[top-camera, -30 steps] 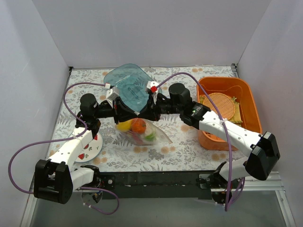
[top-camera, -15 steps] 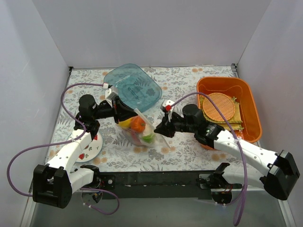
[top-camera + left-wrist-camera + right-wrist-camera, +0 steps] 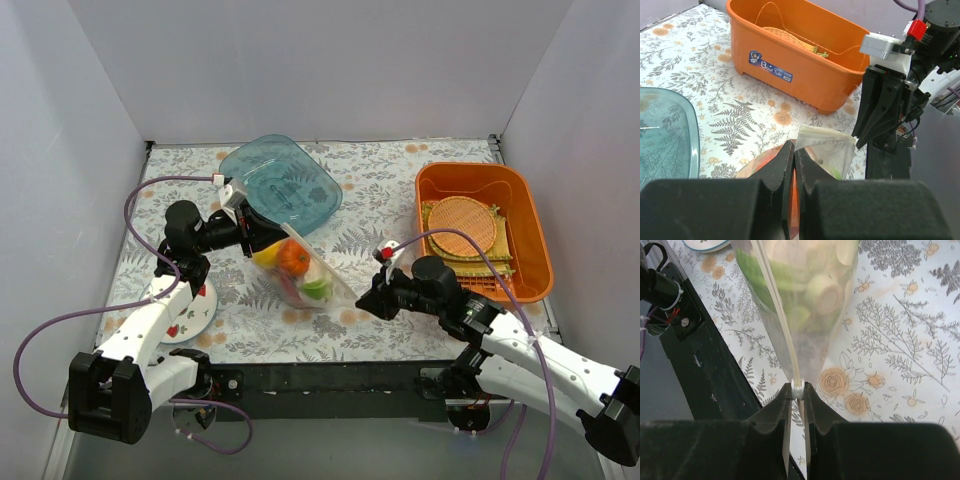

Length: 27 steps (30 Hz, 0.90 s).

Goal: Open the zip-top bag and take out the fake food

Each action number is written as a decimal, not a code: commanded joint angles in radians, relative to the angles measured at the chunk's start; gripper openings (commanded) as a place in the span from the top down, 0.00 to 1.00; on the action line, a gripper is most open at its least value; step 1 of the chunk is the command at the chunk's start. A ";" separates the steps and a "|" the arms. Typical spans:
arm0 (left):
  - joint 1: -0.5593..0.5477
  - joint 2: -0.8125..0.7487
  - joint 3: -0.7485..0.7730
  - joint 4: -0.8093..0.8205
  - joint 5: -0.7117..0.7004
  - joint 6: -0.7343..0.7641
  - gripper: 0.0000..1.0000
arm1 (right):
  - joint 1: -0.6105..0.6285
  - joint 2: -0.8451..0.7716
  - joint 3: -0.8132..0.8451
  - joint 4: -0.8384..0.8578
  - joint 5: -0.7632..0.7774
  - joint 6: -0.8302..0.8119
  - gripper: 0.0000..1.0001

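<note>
Pinching the far end of the zip strip (image 3: 776,315), the right gripper (image 3: 797,388) has its jaws pressed tight on it. The left gripper (image 3: 794,150) is clamped on the opposite top corner of the bag (image 3: 305,278). Held at both ends, the seal is stretched taut above the table (image 3: 400,190), probably so it can be pulled apart. The fake food (image 3: 293,259) lies inside the bag, just in front of the bowl (image 3: 285,185).

The bowl (image 3: 285,185) is teal, the tub (image 3: 530,230) orange, the tablecloth (image 3: 380,200) fern-printed, the zip-top bag (image 3: 330,280) clear.
</note>
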 commanded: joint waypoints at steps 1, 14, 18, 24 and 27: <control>0.013 -0.034 0.014 0.036 -0.057 0.016 1.00 | -0.002 -0.066 -0.062 -0.109 0.031 0.093 0.94; 0.014 -0.005 0.011 0.093 0.027 -0.022 1.00 | -0.002 -0.107 0.077 -0.177 0.076 0.078 0.43; 0.014 -0.008 0.008 0.105 0.075 -0.031 1.00 | -0.002 -0.075 0.226 -0.192 0.151 0.048 0.37; 0.014 -0.015 0.002 0.093 0.119 -0.025 1.00 | -0.002 0.021 0.352 -0.129 0.229 -0.014 0.40; 0.014 -0.020 0.001 0.093 0.132 -0.025 1.00 | -0.004 0.120 0.435 -0.102 0.261 -0.078 0.44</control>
